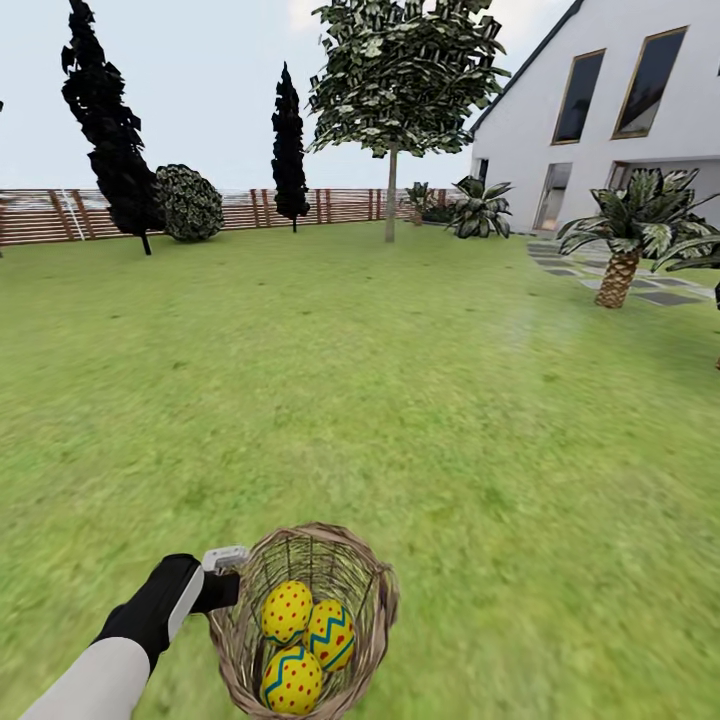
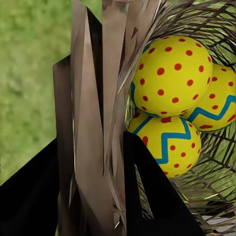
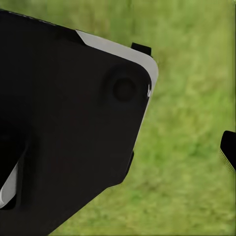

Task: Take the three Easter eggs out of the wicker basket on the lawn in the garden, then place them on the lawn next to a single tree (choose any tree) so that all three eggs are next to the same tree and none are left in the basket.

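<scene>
The wicker basket point(image 1: 372, 578) hangs just above the lawn point(image 1: 350, 380), low in the head view. Three Easter eggs lie inside: a dotted one point(image 1: 286, 610), a zigzag one point(image 1: 331, 634) and another point(image 1: 292, 681) nearest me. My left gripper point(image 1: 228, 590) is shut on the basket's left rim. In the left wrist view the woven wall point(image 2: 98, 98) stands between the black fingers point(image 2: 29, 196), with the eggs point(image 2: 172, 73) point(image 2: 219, 103) point(image 2: 172, 142) behind it. The leafy tree point(image 1: 391, 190) stands far ahead. The right wrist view has a dark housing point(image 3: 69, 128) over grass.
Two dark cypresses point(image 1: 110, 120) point(image 1: 290, 140) and a round bush point(image 1: 188, 203) line a wooden fence point(image 1: 60, 215) at the back. A short palm point(image 1: 620, 270) and paving stones point(image 1: 640, 285) lie to the right, before a white house point(image 1: 600, 110).
</scene>
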Tool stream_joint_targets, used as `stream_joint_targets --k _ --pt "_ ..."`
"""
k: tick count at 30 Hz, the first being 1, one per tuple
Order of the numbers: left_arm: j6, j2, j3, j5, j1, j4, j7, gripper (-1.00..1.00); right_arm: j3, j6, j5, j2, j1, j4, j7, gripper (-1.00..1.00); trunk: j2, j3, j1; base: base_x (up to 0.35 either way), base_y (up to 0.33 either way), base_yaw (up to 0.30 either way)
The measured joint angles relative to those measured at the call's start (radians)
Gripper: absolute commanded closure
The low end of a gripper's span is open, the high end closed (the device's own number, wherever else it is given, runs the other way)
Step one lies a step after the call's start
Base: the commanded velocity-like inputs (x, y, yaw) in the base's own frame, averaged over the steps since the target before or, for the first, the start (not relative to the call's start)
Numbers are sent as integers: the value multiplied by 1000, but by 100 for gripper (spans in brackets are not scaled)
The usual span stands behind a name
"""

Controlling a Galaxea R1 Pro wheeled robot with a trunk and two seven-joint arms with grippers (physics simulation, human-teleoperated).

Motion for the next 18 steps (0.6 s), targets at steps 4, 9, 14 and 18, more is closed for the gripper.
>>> stream_joint_targets --k 4,9,14,18 --pt "0 -1 -1 1 0 0 0 100 0 0 0 0 0 0 0 -100 0 0 0 325 82 0" --pt "0 -1 0 1 0 -1 0 100 0 0 0 0 0 0 0 -100 0 0 0 325 84 0" --pt "0 -1 0 0 0 -1 0 100 0 0 0 0 0 0 0 -100 0 0 0 325 89 0" --pt "0 -1 -1 0 0 -1 0 100 0 0 0 0 0 0 0 -100 0 0 0 325 96 0"
